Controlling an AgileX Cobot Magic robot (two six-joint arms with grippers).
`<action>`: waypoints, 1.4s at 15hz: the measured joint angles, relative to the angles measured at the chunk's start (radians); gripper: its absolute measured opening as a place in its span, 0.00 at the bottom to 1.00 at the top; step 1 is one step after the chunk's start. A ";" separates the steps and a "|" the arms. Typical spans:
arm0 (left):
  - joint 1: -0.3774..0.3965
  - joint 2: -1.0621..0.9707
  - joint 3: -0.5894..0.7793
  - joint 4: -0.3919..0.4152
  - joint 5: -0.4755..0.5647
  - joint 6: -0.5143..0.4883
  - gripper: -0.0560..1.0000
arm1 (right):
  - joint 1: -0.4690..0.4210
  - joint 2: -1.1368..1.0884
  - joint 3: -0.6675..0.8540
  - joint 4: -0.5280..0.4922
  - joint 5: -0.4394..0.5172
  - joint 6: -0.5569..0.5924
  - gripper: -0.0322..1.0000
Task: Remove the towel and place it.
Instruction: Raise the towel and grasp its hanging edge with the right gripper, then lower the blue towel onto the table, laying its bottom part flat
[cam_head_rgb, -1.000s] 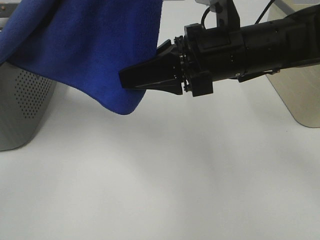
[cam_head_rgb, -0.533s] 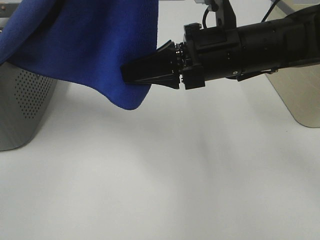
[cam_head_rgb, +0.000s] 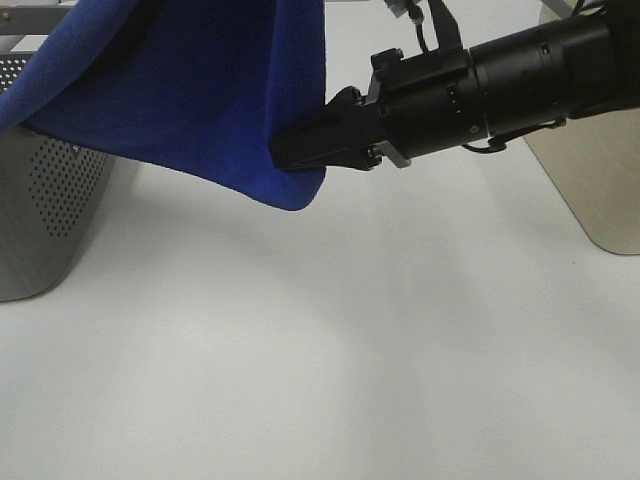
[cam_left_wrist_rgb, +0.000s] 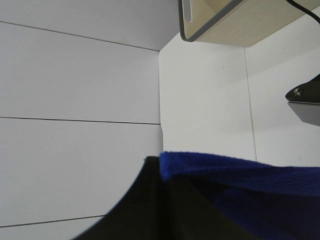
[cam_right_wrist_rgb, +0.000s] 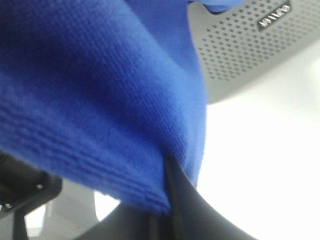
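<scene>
Towel hangs at upper left, its lower corner clamped by the closed right pincer for pulling away.

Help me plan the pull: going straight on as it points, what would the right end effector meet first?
The towel: the right end effector is shut on its hanging edge. Further on perhaps the grey basket; depth is unclear.

The large royal-blue plush cloth towel is showing a soft, fuzzy, matt pile, and close up in the right wrist view it is showing a soft, blurred blue. The black right gripper is looking like matt hard plastic. The grey perforated basket is showing a smooth, dull finish. The white table is looking smooth and faintly sheeny.
</scene>
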 joint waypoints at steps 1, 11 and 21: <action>0.000 0.000 0.000 0.000 0.000 -0.033 0.05 | 0.000 -0.033 -0.008 -0.066 -0.044 0.066 0.05; 0.090 0.000 0.000 0.050 -0.075 -0.553 0.05 | 0.000 -0.254 -0.277 -1.102 -0.235 0.920 0.05; 0.172 0.083 0.000 0.199 -0.330 -0.641 0.05 | 0.000 -0.254 -0.540 -1.775 -0.281 1.189 0.05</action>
